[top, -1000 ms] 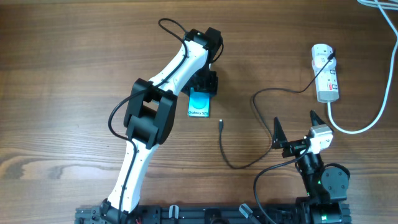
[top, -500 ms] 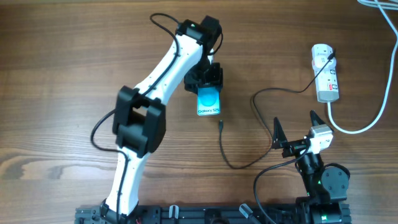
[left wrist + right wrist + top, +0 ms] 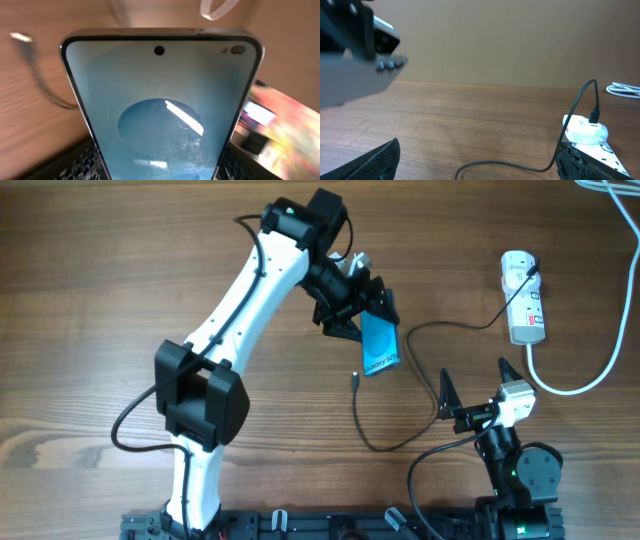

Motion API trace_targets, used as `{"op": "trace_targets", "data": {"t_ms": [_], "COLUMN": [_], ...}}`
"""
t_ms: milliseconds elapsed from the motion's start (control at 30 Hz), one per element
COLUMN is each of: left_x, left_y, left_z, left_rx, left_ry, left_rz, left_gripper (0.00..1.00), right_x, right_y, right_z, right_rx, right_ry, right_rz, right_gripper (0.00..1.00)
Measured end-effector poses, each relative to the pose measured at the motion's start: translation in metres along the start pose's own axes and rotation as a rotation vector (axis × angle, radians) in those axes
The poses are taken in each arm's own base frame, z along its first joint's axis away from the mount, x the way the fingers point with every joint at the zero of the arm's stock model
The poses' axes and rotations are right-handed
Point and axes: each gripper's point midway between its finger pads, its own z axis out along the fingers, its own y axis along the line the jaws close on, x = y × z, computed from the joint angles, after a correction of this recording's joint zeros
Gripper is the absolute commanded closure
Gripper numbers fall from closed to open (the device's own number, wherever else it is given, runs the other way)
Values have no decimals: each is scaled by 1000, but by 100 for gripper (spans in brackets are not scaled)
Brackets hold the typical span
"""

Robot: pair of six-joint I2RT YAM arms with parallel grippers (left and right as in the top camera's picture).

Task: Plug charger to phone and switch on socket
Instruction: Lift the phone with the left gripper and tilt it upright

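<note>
My left gripper [image 3: 362, 310] is shut on the phone [image 3: 379, 346], a teal-screened smartphone held lifted and tilted above the table's middle. It fills the left wrist view [image 3: 162, 105], clamped between the fingers [image 3: 82, 162]. The charger cable [image 3: 420, 330] runs from the socket [image 3: 523, 297] at the far right, loops across the table and ends in a small connector tip [image 3: 355, 379] just left of and below the phone. My right gripper [image 3: 472, 385] is open and empty, near the table's front right. Its wrist view shows the cable [image 3: 520, 165] and socket [image 3: 585, 129].
A thick white cord [image 3: 610, 370] curves from the socket along the right edge of the table. The left arm [image 3: 250, 300] stretches across the middle of the table.
My left gripper has carried the phone to the right and lifted it, turning it so it tilts. The right arm, cable and socket have not moved.
</note>
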Motion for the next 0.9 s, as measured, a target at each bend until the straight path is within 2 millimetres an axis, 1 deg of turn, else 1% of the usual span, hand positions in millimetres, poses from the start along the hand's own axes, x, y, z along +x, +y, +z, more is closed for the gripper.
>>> {"op": "trace_targets", "data": {"t_ms": [100,233,300,467,533,600,700,900], "left_x": [5,4,1,-5,-8,-9,-10,-13], "left_y": [-16,-33,-39,-40,-38,-35,-33,-30], "left_z": [-11,-39,-57,-98,-109,-117,-126,-133], "left_rx": [131,317,412,577,610,631,653,668], "left_ry": [43,76,83,85,80,79,88,94], "left_rz": [-21,-51,-66,-129,-155,-185,-247,-302], "left_gripper": [35,34,33,35,36,38,38,38], "right_x": [0,0,0,0,0,0,0,0], "right_y": [0,0,0,0,0,0,0,0], "right_z": [0,0,0,0,0,0,0,0], "right_rx": [0,0,0,0,0,0,0,0], "right_ry": [0,0,0,0,0,0,0,0], "right_rz": [0,0,0,0,0,0,0,0], "right_gripper": [0,0,0,0,0,0,0,0]}}
